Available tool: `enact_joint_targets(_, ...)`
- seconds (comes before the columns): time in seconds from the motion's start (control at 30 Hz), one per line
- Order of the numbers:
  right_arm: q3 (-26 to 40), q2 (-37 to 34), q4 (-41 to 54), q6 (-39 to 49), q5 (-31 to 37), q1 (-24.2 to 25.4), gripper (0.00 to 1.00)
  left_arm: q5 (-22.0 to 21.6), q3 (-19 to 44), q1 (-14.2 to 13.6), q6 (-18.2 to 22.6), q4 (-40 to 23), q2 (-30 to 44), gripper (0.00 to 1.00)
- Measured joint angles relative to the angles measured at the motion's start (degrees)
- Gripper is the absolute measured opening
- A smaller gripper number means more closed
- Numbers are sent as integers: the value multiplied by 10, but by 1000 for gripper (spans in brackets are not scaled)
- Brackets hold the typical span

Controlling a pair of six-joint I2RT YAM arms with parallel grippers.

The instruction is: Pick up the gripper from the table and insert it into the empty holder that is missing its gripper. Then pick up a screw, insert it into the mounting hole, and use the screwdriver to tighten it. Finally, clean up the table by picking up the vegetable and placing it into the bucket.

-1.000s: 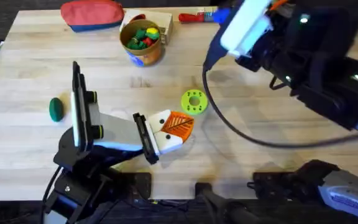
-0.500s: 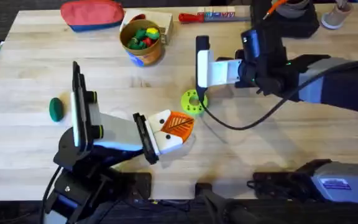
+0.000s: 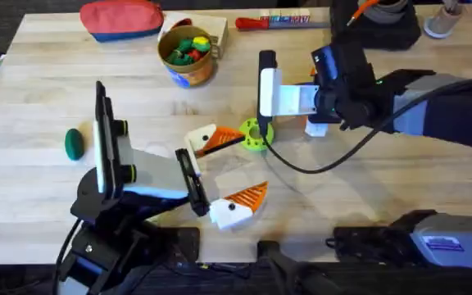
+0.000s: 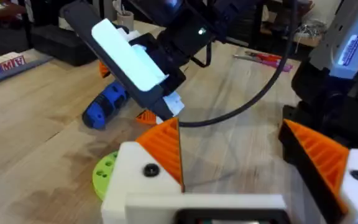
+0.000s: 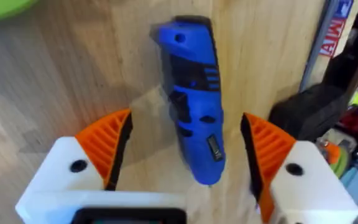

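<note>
The left gripper (image 3: 224, 176) lies low over the wooden surface (image 3: 47, 90), near its front edge, and its fingers are spread wide with nothing between them. One white finger with an orange ribbed pad (image 3: 210, 139) sits touching or just beside the lime-green disc with holes (image 3: 255, 134); the other finger (image 3: 238, 205) points to the right, slightly away from the front edge, well apart from the first. In the left wrist view the same gripper (image 4: 253, 146) shows both orange pads, with the green disc (image 4: 106, 177) just past the nearer finger.

The right gripper (image 5: 185, 155) reaches in from the right side and hovers over the blue electric screwdriver (image 5: 194, 99). Its fingers are open, one orange pad (image 5: 107, 146) on each side of the screwdriver's body, and a gap shows between each pad and the tool, so they do not touch it. The screwdriver lies flat on the surface, lengthwise between the fingers. In the left wrist view the screwdriver (image 4: 107, 106) rests under the right arm's white and black wrist, beyond the green disc.

The dark green toy vegetable (image 3: 74, 143) lies alone on the surface to the left of the left arm, well apart from both grippers. The yellow-orange bucket (image 3: 187, 56) stands near the far edge with small coloured toys inside. A red zip pouch (image 3: 121, 18) lies to its left at the far edge, and a red-handled hand tool (image 3: 256, 22) lies to its right.
</note>
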State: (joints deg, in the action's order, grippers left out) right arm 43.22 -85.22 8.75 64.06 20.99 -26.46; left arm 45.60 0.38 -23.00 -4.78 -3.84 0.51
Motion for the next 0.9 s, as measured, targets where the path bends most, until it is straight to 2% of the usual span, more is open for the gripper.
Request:
enact_joint_targets(0.13,0,19,6,-71,0,0,991,-12,0,0,7,7,0,962)
enact_joint_targets(0.23,2,47,6,-123,0,0,991,-42,0,0,7,40,0,964)
enact_joint_targets(0.3,9,63,6,-156,-1,0,992,-79,3,0,4,40,0,965)
enact_joint_targets(0.37,19,75,5,-192,-4,0,992,-132,19,0,-1,14,0,967)
enact_joint_targets(0.43,28,82,5,-218,-5,-3,992,-191,56,0,-5,-39,3,967)
enact_joint_targets(0.53,35,84,4,-244,-8,-16,992,-294,146,0,-22,-152,32,968)
enact_joint_targets(0.63,36,84,4,-257,-10,-33,990,-387,244,0,-48,-270,103,968)
enact_joint_targets(0.7,35,84,4,-263,-11,-43,991,-433,302,0,-60,-337,168,968)
enact_joint_targets(0.8,35,84,4,-266,-12,-52,991,-476,381,2,-70,-422,286,968)
enact_joint_targets(0.9,35,84,4,-268,-13,-53,991,-487,443,10,-75,-447,407,969)
